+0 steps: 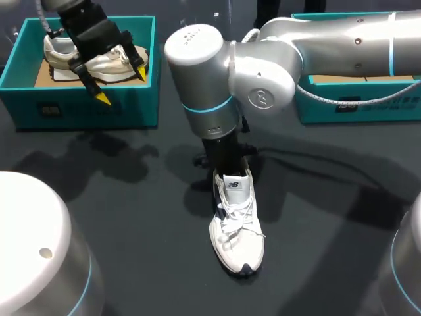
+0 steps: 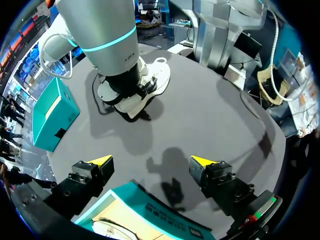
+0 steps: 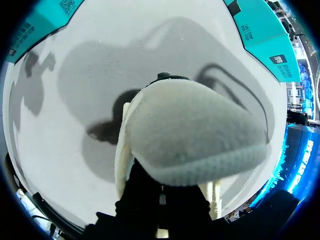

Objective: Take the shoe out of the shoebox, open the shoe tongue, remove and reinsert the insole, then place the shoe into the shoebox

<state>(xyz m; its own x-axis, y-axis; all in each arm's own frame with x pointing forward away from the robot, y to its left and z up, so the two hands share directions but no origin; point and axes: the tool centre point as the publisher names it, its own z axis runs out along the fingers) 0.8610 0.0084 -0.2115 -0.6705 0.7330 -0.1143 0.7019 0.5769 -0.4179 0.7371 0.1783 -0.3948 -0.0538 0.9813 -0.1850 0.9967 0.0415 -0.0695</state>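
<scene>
On the dark table [image 1: 131, 217] the white lace-up sneaker [image 1: 237, 227] stands outside the teal cardboard shoebox [image 1: 85, 108], the right gripper [image 1: 225, 161] at its collar, grip unreadable, the left gripper [image 1: 122, 85] spread above that box; insole work and reboxing seemingly remain.

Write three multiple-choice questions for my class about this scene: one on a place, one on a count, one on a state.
1. Where is the white lace-up sneaker below the right arm? A in a box; B on the dark table; C hanging in the air.
2. How many teal cardboard shoeboxes show? A one; B two; C three.
3. How is the left gripper? A open, empty; B shut on a shoe; C shut on a lace.
Answers: 1 B, its sole rests on the table; 2 B, one at each side; 3 A, yellow tips apart, nothing between.
</scene>
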